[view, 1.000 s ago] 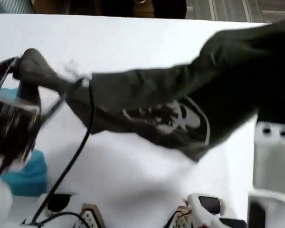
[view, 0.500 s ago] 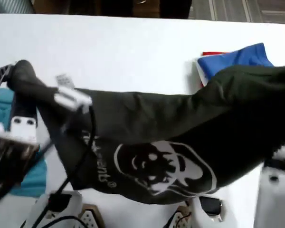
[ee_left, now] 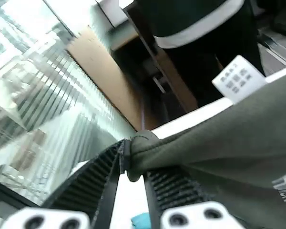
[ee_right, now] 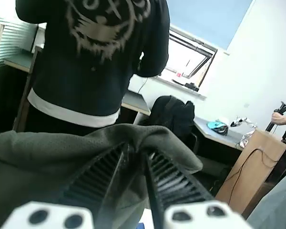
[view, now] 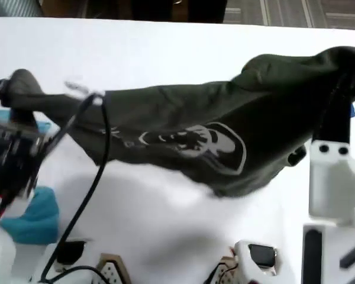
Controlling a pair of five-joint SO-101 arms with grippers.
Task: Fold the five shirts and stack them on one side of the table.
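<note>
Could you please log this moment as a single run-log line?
left claw: shut on dark green shirt | right claw: shut on it | shirt: stretched between both over table | teal cloth: on table near left arm

Lettering on the dark shirt (view: 183, 112) cannot be read.

Dark green shirt (view: 189, 130), white print, hangs stretched out midair.
</note>
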